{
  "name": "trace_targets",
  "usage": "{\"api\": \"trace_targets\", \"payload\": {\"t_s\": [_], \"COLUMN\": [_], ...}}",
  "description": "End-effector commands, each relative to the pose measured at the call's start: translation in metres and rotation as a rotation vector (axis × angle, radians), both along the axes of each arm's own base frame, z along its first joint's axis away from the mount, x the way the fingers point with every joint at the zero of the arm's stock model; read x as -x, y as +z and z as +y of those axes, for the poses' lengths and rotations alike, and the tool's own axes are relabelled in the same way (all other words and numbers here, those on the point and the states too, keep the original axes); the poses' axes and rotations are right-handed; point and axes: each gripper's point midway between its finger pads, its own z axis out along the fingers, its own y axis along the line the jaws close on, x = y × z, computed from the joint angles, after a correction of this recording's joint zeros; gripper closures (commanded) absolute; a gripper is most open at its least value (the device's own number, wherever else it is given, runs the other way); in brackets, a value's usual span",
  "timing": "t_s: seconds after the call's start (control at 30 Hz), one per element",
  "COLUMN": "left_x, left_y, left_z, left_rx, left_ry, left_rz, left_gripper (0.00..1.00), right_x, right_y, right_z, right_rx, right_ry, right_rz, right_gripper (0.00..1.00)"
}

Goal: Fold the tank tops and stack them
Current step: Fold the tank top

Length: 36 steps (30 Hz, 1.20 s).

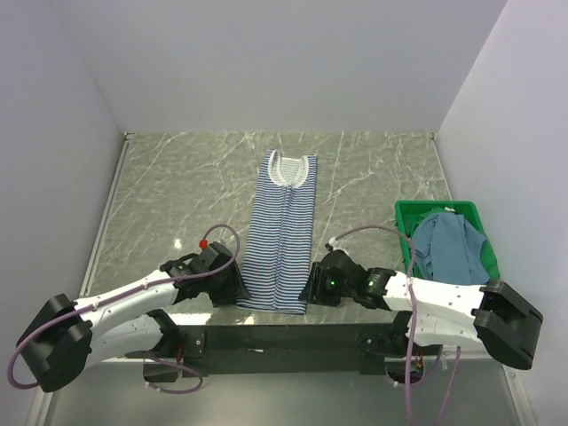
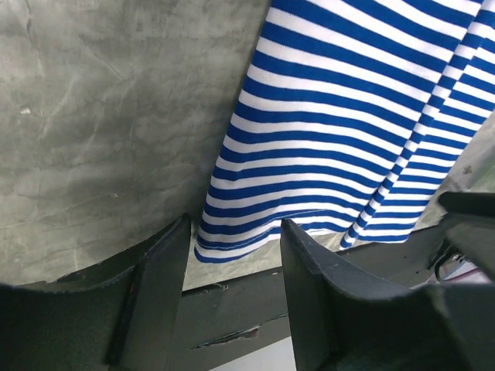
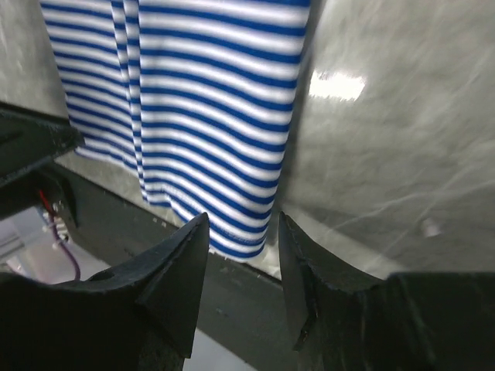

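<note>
Flanking striped tank top [image 1: 286,235] hem — both jaws apart, empty.
Left gripper [image 2: 234,232] at left corner, right gripper [image 3: 244,228] at right; long axis runs away.

Striped tank top [image 1: 284,235] right in front of the left claw [image 2: 233,226] is soft knit cloth, totally matt. Fingers [image 2: 155,294] look like matt black plastic. Table [image 3: 387,154] past the right claw [image 3: 242,220] is smooth marble-look stuff with a slight sheen. Green crate [image 1: 404,217] off to that claw's side is hard-looking plastic, and the teal top [image 1: 448,244] in it is matt cloth.
</note>
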Motion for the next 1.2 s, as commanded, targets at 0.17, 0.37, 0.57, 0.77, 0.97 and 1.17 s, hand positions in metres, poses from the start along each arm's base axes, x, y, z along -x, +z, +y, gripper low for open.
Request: {"api": "trace_targets", "payload": {"t_s": [0.17,0.37,0.57,0.77,0.97,1.17], "left_x": [0.005,0.008,0.01,0.011,0.023,0.054], "left_y": [-0.01,-0.021,-0.024,-0.025,-0.022,-0.014], "left_z": [0.005,0.012,0.015,0.016,0.007,-0.004], "left_rx": [-0.017,-0.06,-0.08,-0.093,-0.085,-0.084], "left_ry": [0.001,0.01,0.014,-0.009,-0.051,-0.081], "left_rz": [0.023,0.044,0.059,0.059,0.055,0.076], "left_gripper": [0.47,0.53,0.65,0.86,0.99,0.99], "right_x": [0.021,0.031,0.036,0.035,0.029,0.049], "right_y": [-0.008,-0.014,-0.02,-0.027,-0.02,-0.002], "right_z": [0.007,0.007,0.013,0.007,-0.003,-0.004], "right_rx": [-0.032,-0.014,0.001,0.051,0.144,0.195], "right_ry": [-0.043,-0.031,-0.006,-0.012,0.011,0.066], "right_rz": [0.086,0.118,0.138,0.129,0.059,0.008], "right_gripper": [0.52,0.52,0.53,0.68,0.96,1.0]}}
